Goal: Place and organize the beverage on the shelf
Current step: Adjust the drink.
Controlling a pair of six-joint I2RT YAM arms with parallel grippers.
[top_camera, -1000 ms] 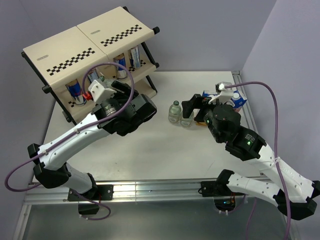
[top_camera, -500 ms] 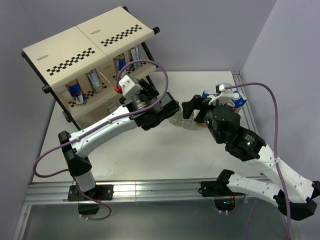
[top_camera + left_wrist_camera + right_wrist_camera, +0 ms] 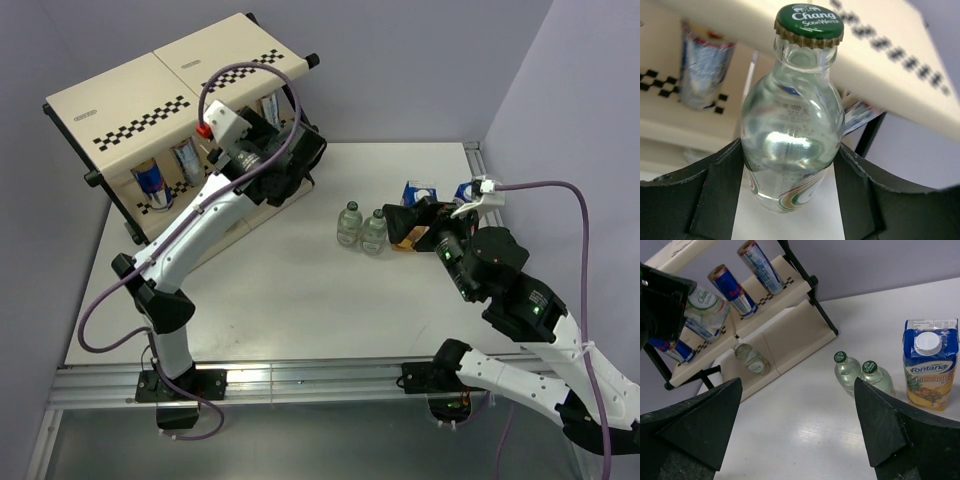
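1. L gripper [image 3: 789, 152] is pinching a clear soda bottle [image 3: 792, 125] round its belly, with black fingers [image 3: 715, 190] pressing in on both sides.
2. Bottle's green cap [image 3: 809, 22] is pointing up twd a cream panel, and the label's reading "Chang".
3. That bottle's hanging clear of the table [image 3: 300, 300], right up at the front of the shelf [image 3: 130, 100]. Can't tell if it's touching the rack.
4. From the R wrist cam it's sitting at the tier just under the top panel, w/ blue-silver cans [image 3: 732, 290] standing either side of it.
5. Another bottle [image 3: 751, 359] is resting on the lowest tier, below the cans.
6. R gripper [image 3: 796, 385] is hovering above the table w/ jaws spread wide and nothing btwn them.
7. Two more bottles [image 3: 845, 371] are standing upright on the table, just beside each other, green caps on.
8. Pineapple carton [image 3: 931, 370] is standing upright just to the R of that pair, near the table's R edge and well apart from the shelf.
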